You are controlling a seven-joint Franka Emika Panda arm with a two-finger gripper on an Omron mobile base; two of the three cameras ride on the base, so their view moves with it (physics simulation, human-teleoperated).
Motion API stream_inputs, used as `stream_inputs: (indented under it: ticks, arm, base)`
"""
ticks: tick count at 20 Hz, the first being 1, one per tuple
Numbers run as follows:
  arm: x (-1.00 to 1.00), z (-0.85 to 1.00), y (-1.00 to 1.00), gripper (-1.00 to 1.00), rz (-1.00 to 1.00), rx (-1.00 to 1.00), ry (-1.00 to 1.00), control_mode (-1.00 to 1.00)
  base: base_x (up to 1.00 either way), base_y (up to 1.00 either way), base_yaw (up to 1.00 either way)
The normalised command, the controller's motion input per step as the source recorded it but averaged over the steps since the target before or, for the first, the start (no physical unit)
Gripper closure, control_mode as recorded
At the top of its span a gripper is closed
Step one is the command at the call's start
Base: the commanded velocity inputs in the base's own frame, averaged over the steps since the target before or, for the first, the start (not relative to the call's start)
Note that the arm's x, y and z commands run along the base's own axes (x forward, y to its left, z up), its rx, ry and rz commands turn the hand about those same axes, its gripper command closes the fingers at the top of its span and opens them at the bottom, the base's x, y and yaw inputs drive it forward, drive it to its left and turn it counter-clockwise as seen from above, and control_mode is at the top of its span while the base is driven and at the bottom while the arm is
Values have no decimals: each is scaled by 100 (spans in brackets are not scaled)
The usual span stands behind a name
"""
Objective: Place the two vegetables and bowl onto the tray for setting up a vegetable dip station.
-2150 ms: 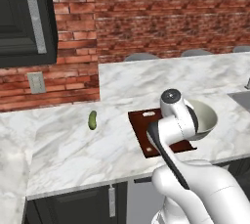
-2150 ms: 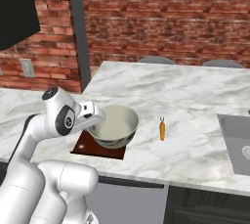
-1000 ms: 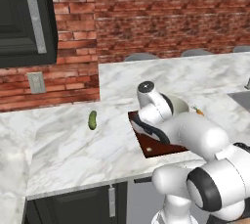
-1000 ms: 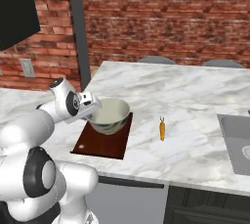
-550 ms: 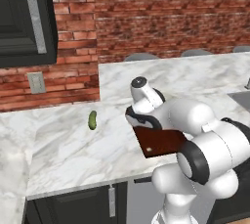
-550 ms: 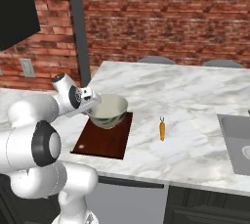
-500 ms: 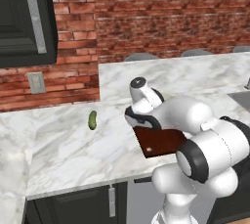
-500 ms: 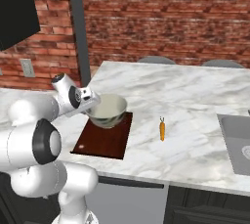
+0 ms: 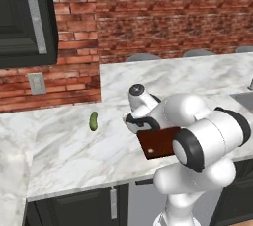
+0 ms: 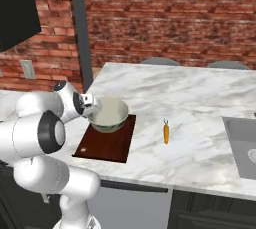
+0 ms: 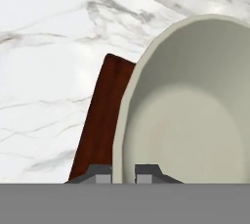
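Claw point(image 11: 122, 173): clenched on bowl point(image 10: 109, 114) rim, one finger inside, one outside | Bowl: over far end of tray point(image 10: 105, 144), apparently for set-down | Carrot point(image 10: 166, 132): counter point(image 10: 200, 123), right of tray | Cucumber point(image 9: 93, 121): well left, unplaced

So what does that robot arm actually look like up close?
The arm is made of glossy white, rounded segments linked by dark, disc-shaped joints, rising from a bulbous white base. Its gripper ends in two small dark-grey finger tips with squared ends. No cables show on it.
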Motion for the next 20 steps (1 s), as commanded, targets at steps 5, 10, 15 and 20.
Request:
stream_inputs:
  ticks: [5,10,15,20]
  arm:
    - [14,0,0,100,-1,0,9,-100]
    - [19,0,0,100,-1,0,5,-100]
    - [21,-4,0,100,-2,0,-2,-100]
    - [6,-2,0,100,-3,2,-12,-100]
  base:
    - [0,0,0]
    - [0,0,0]
    - [0,0,0]
    - [0,0,0]
